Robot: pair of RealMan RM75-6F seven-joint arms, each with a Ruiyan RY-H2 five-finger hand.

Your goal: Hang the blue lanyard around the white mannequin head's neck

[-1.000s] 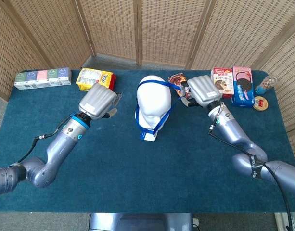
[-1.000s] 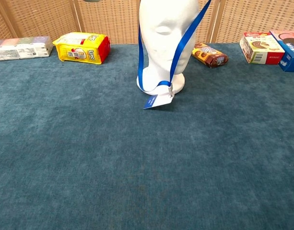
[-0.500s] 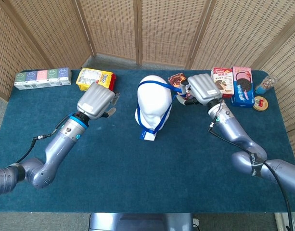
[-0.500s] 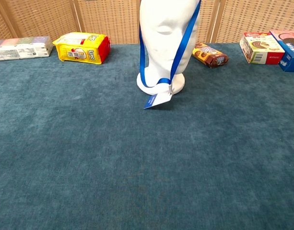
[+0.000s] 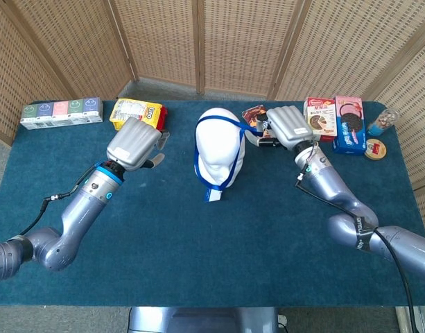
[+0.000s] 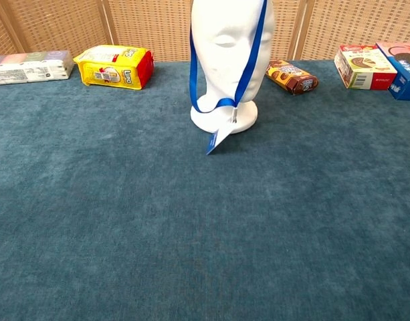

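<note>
The white mannequin head (image 5: 221, 149) stands at the table's middle back, its base and face also in the chest view (image 6: 226, 53). The blue lanyard (image 5: 215, 171) loops over its crown and hangs down both sides of the face (image 6: 246, 67), with the badge (image 6: 215, 140) dangling near the base. My right hand (image 5: 287, 127) sits just right of the head and pinches the strap's right end. My left hand (image 5: 134, 143) hovers left of the head, fingers curled, holding nothing. Neither hand shows in the chest view.
A yellow snack pack (image 5: 136, 113) and a row of tissue packs (image 5: 61, 114) lie back left. A brown biscuit pack (image 6: 292, 75) lies behind the head's right. Cookie boxes (image 5: 335, 122) and a small jar (image 5: 380, 123) stand back right. Wicker screens close the rear.
My right hand has moved left toward the head, drawing the strap in against the head. The badge swung and lifted slightly. My left hand drifted left and back, away from the head.
</note>
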